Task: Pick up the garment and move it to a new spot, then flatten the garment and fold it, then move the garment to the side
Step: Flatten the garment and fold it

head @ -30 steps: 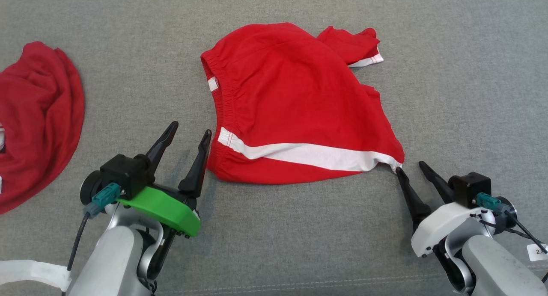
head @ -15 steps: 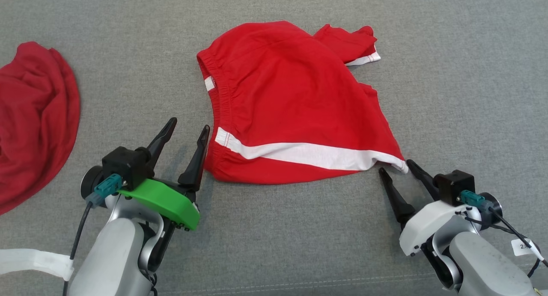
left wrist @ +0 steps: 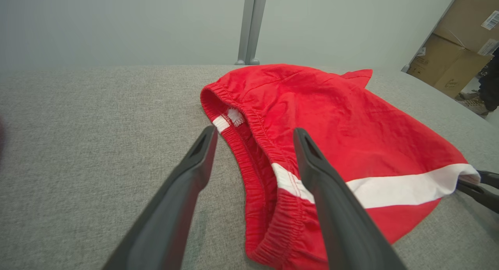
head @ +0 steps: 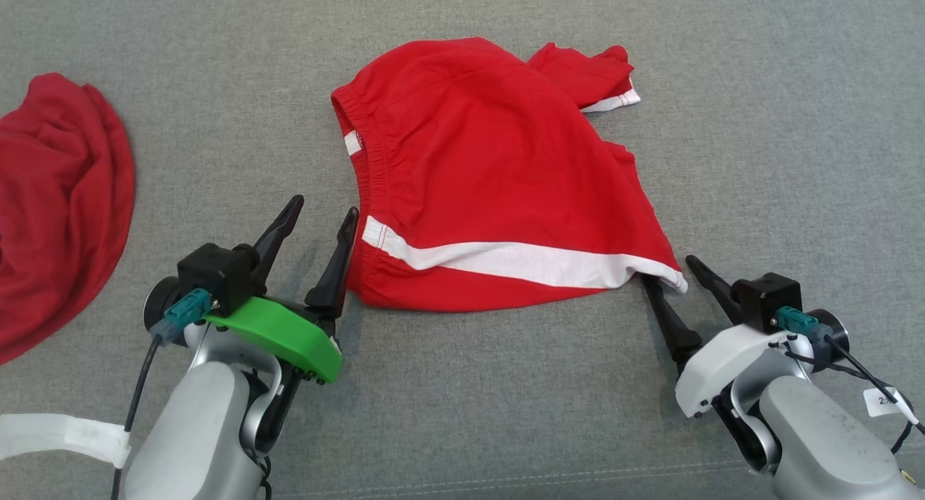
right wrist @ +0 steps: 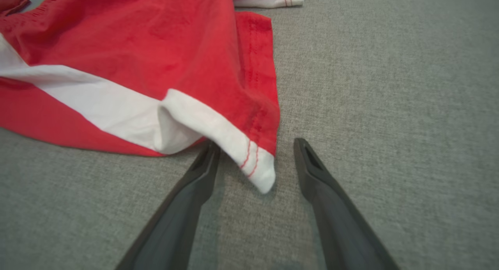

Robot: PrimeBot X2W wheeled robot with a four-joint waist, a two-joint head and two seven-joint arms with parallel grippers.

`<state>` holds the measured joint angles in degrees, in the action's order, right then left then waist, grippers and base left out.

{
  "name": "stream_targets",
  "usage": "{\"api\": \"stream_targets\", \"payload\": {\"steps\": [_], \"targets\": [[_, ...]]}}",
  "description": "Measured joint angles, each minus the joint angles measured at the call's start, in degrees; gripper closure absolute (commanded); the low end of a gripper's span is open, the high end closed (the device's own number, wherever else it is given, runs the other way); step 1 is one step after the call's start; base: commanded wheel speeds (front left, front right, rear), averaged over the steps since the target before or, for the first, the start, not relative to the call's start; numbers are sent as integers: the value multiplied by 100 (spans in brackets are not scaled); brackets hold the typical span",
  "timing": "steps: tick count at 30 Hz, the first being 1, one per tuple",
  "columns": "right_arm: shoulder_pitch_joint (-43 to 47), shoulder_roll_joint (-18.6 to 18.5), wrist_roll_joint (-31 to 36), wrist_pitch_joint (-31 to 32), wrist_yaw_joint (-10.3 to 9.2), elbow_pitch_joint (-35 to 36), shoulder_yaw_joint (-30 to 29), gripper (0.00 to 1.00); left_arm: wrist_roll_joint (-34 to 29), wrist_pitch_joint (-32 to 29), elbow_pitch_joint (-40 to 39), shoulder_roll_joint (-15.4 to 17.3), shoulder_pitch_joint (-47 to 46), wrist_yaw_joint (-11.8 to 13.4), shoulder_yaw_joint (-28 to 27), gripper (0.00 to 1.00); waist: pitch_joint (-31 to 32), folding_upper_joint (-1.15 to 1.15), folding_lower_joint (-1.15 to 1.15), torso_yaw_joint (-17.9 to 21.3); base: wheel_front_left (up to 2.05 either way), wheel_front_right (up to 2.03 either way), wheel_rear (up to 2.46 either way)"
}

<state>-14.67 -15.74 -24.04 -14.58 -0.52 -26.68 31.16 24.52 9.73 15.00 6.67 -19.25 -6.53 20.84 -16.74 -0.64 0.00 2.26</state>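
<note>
Grey surface (head: 795,124); garment (head: 498,175) corner partly covers right tool (head: 668,270).

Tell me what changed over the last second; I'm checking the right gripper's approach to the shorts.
The right gripper opened wider and shifted left, so it now straddles the white hem corner of the shorts; nothing is gripped yet. The left gripper stayed open beside the waistband, and the shorts lie as before.

Matt red cloth garment (head: 491,175) lies on a rough, woven grey fabric surface (head: 759,124).
</note>
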Motion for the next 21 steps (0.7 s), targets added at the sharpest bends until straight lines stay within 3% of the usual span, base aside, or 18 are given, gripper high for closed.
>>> {"api": "stream_targets", "payload": {"steps": [12,14,15,17,18,19,21], "targets": [[-21,-16,146,0,0,8,-88,13,2,102,209,-16,-22,-1,14,0,74,0,0,0,0,0,0],[-21,-19,182,0,1,18,-89,27,14,144,263,-26,-29,-1,32,0,86,0,0,7,0,0,0],[-20,-23,207,0,1,24,-89,49,31,144,275,-29,-34,-2,37,0,88,0,0,9,0,0,0],[-20,-31,242,0,2,36,-96,62,48,145,298,-30,-49,-2,49,0,90,0,0,14,0,0,0],[-19,-32,242,0,16,37,-101,86,49,148,312,-31,-58,-2,60,0,91,0,0,16,0,0,0],[-17,-33,242,0,52,37,-102,100,49,148,331,-31,-73,-2,77,0,92,0,0,19,0,0,0],[-12,-31,242,0,60,34,-107,100,63,137,407,-36,-94,-2,120,0,94,0,0,25,0,0,0]]}}
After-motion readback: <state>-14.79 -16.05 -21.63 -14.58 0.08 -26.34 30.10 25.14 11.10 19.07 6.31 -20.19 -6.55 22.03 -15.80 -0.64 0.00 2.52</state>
